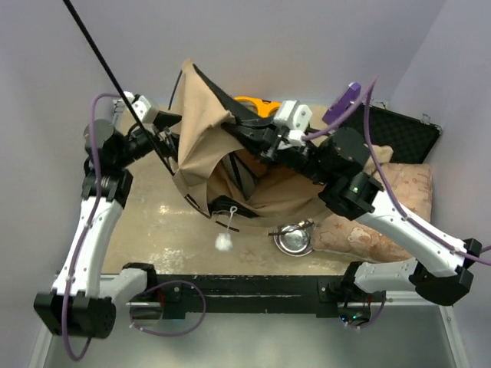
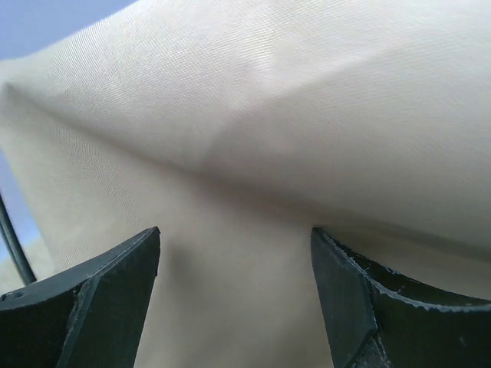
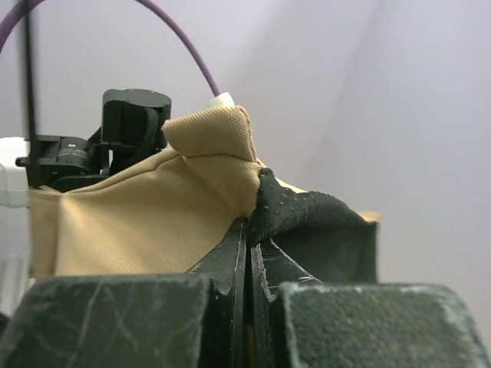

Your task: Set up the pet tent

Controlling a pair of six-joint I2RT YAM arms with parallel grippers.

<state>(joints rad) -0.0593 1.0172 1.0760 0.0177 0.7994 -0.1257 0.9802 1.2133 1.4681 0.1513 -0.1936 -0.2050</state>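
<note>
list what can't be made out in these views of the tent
Top view: right gripper fingertips, buried in pet tent folds.
Top view: yellow object, mostly covered by the tent.
Top view: black pole, its top cut by the edge.
Left wrist view: whether the left gripper touches the fabric.

We see a steel bowl (image 1: 294, 240) sitting on the mottled beige table (image 1: 153, 222) near its front edge, just beside a corner of a beige patterned cushion (image 1: 403, 192) at right. Behind the cushion lies a black case (image 1: 399, 130) with metal latches. At the back, only a sliver of a yellow-orange feeder (image 1: 257, 103) shows.
</note>
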